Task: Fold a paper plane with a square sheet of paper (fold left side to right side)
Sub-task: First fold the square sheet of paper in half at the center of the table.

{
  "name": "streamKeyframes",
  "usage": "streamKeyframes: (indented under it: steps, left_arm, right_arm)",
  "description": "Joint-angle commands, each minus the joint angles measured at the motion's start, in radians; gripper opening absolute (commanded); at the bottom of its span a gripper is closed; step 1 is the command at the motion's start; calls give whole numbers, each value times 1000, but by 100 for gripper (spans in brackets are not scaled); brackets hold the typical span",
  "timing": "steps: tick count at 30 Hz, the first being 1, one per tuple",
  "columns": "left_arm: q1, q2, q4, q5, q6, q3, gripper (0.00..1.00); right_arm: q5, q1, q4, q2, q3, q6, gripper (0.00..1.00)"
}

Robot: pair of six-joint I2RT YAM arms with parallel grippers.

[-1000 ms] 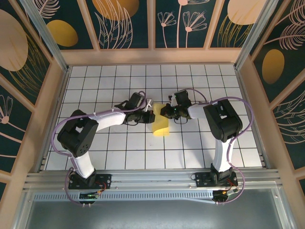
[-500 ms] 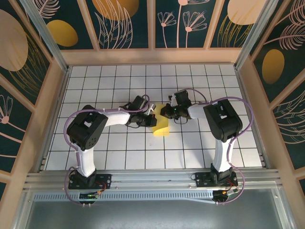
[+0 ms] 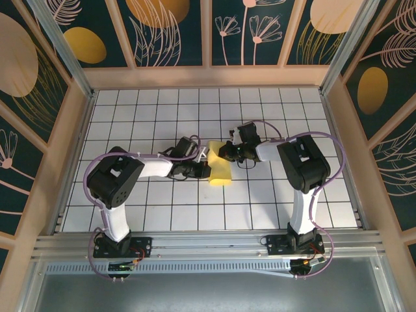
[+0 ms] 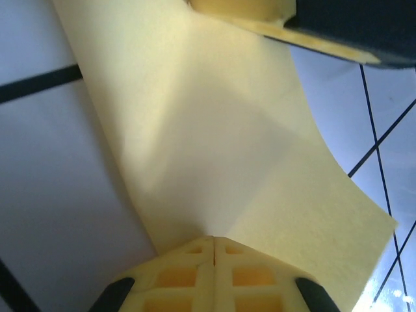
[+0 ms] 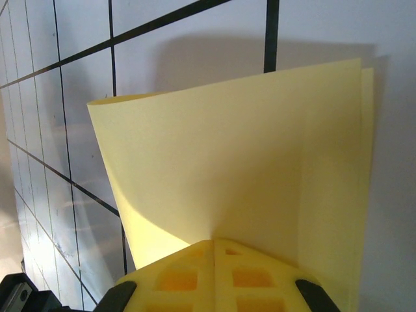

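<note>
Nearest the bases, the left gripper [image 3: 205, 170] is seen pinched together on the left side of the square sheet of paper [image 3: 220, 173]. The sheet is parked mid-table on the white grid tabletop [image 3: 273, 208], doubled over into a loose curl rather than pressed flat. In the left wrist view the two pads are shut, with yellow paper coming straight out of the seam, so it's clamped, not just touched.

A bit farther back, the right gripper [image 3: 223, 154] is likewise closed on the sheet's far end. Two stacked layers can be made out along one side in its wrist view.

Handling-wise, the paper is judged to be super light, thin and floppy. It can be expected to sag and bow wherever it isn't supported. It's easily creased in the wrong spot, or torn if tugged from both ends at once. It's best held right at the edges or corners, with the layers lined up before anything gets pressed down. Some sliding on the smooth tiles is probably to be expected too.
</note>
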Motion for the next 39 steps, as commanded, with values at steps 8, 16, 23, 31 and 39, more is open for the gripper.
streamKeyframes:
  steps: [8,16,23,31,39]
  left_arm:
    - [-27,-58,-104,9,-9,-131,4]
    - [-29,-130,-123,-41,-30,-110,4]
    - [-23,-139,-176,-95,-11,20,4]
    - [-33,-27,-105,10,-22,72,4]
    - [-37,-4,-102,22,-10,45,4]
  right_arm:
    - [90,-12,-83,65,-8,-37,0]
    - [85,-11,-82,65,-9,-37,0]
    - [85,-9,-84,62,-6,-37,0]
    - [86,-8,-84,61,-7,-36,0]
    - [88,-6,-84,65,-5,-35,0]
